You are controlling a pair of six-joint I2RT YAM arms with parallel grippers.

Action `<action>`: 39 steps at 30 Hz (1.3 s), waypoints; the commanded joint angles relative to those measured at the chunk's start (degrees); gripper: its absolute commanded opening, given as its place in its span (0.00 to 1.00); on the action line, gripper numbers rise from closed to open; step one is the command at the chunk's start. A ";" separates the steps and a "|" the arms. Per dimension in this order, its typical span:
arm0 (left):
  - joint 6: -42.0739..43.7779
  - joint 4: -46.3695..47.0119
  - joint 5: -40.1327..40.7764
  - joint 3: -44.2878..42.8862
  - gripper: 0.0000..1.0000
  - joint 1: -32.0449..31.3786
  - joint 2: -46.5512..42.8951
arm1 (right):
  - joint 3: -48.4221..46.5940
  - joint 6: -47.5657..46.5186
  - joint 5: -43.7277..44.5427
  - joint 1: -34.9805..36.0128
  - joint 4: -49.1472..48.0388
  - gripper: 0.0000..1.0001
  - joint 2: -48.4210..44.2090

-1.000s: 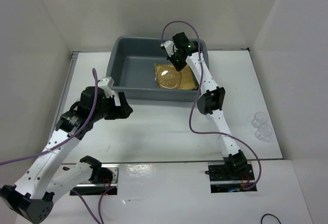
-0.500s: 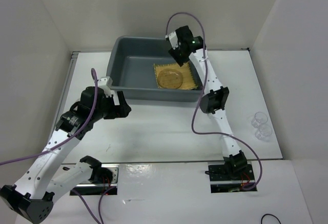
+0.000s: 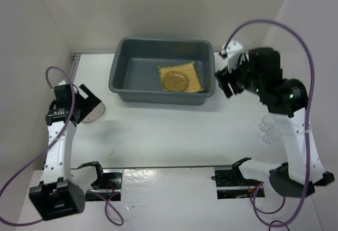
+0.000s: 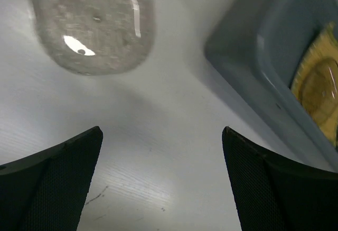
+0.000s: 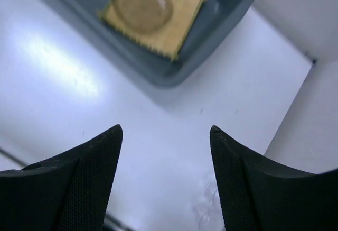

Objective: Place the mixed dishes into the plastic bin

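A dark grey rectangular plastic bin (image 3: pixel 137 75) sits on a white table (image 3: pixel 158 130). Inside it, a square yellow woven mat (image 3: pixel 196 76) shows fine slatted stripes. The small round clear glass saucer (image 3: pixel 174 80) on the mat looks amber. A clear glass dish (image 3: pixel 95 112) and tiny clear cups (image 3: pixel 269 129) appear pale grey. White robot arms (image 3: pixel 55 146) have black joints and purple cables (image 3: pixel 264 22).

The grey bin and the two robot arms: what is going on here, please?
Dishes are being put into the bin. A yellow mat lies inside it with a glass saucer on top. The right gripper is open and empty, just right of the bin. The left gripper is open too, near a second saucer on the table at the left, not touching it. Small clear cups stand on the table at the right.
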State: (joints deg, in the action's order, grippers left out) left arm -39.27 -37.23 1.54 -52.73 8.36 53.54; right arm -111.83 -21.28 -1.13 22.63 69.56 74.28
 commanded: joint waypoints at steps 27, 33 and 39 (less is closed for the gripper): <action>-17.95 9.37 -0.49 8.35 1.00 27.41 22.65 | 74.65 -2.10 22.84 -1.01 -35.28 0.98 -60.59; -17.25 9.90 -2.59 4.49 1.00 27.41 34.25 | 72.56 0.70 19.68 -1.01 -39.32 0.98 -55.66; -16.63 10.68 -1.29 1.85 1.00 27.41 40.32 | 74.73 2.02 20.89 -1.01 -43.44 0.98 -54.42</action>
State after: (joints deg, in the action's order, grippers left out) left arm -55.83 -29.58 -1.19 -50.96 35.55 91.00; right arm -37.80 -21.43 18.90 21.82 32.93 19.22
